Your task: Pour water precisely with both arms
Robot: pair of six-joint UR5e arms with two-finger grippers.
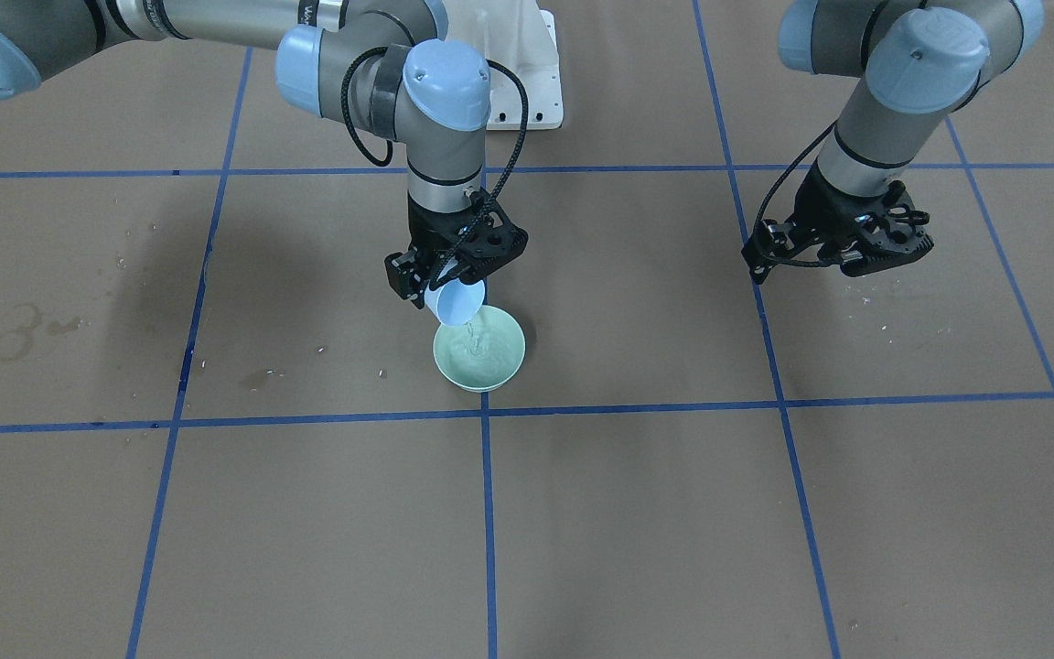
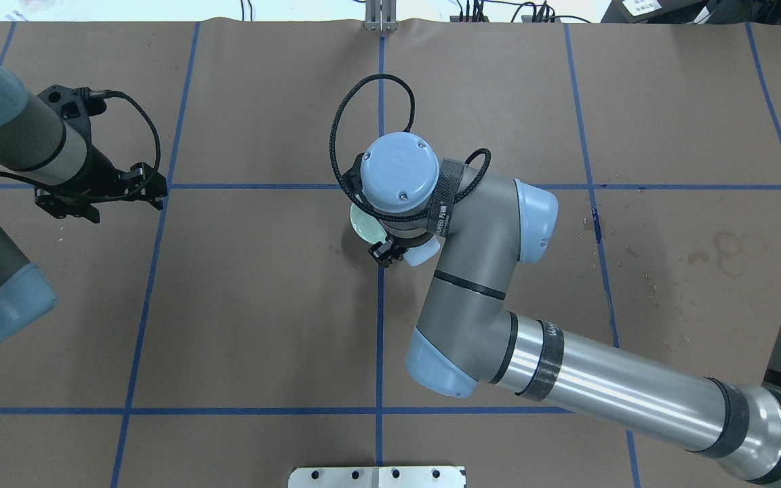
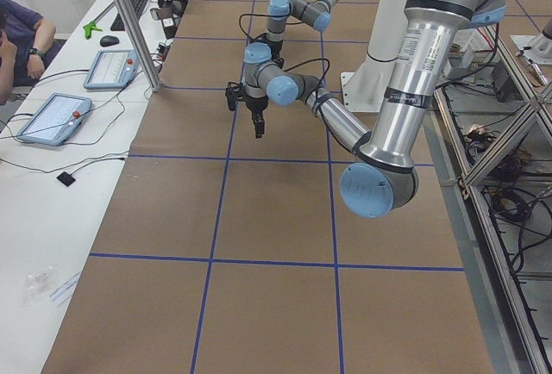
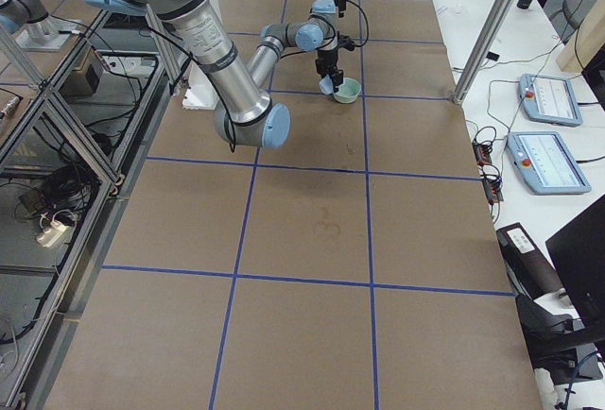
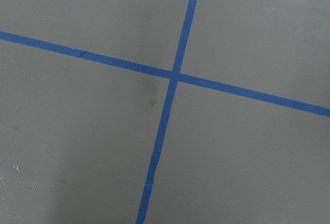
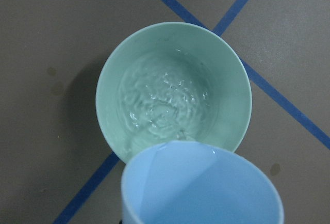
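Note:
My right gripper (image 1: 443,279) is shut on a light-blue cup (image 1: 457,302) and holds it tilted over a pale green bowl (image 1: 501,361) near the table's middle. Water (image 1: 472,340) runs in a thin stream from the cup's lip into the bowl. In the right wrist view the cup (image 6: 201,188) fills the lower edge, and the bowl (image 6: 234,84) holds rippling water (image 6: 165,100). From overhead the wrist hides most of the bowl (image 2: 363,225) and cup (image 2: 423,255). My left gripper (image 1: 843,249) hovers empty over bare paper, far from the bowl; it is wide open.
Brown paper with a blue tape grid (image 5: 172,77) covers the table. Dried ring stains (image 1: 19,329) and small droplets (image 1: 262,375) mark the paper. The white pedestal base (image 1: 532,87) stands behind the bowl. Tablets (image 4: 548,160) lie on the side bench.

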